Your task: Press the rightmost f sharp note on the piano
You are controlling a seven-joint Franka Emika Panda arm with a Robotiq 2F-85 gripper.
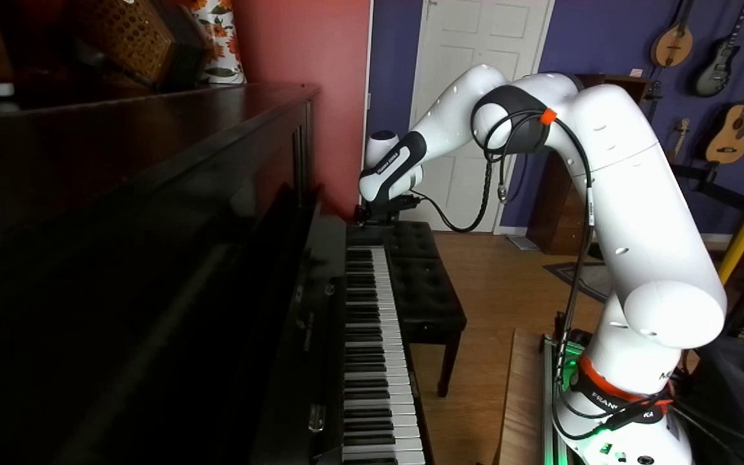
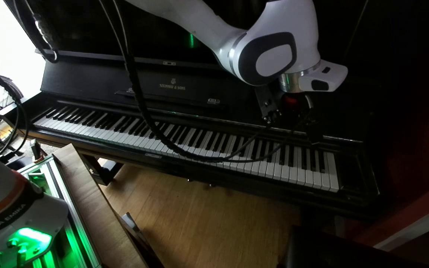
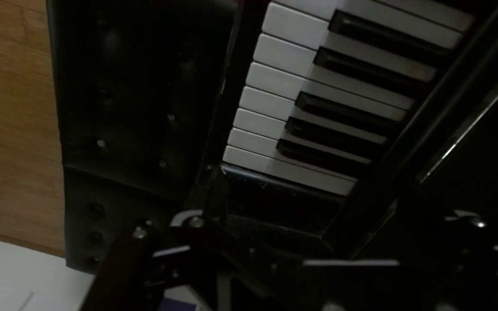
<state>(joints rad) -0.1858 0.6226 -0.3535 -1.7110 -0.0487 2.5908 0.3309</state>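
Bench (image 1: pixel 430 284): black, padded, button-tufted; we place everything by it.
Floor (image 1: pixel 482 290): wooden boards beside the bench.
Door (image 1: pixel 453 184): white, beyond the bench.
Cables (image 2: pixel 137 87): drooping from the arm (image 1: pixel 643 200), they hide some keys (image 1: pixel 391 336) from us in an exterior view.
Gripper (image 3: pixel 318 211): higher than the bench, toward its far end; we see the jaws spread wide, holding nothing.
Piano (image 2: pixel 207 83): just beside the bench, a glossy near-black upright with gold Steinway lettering.
Keys: white and black, running along the bench and past it; the wrist view shows us the row's end.
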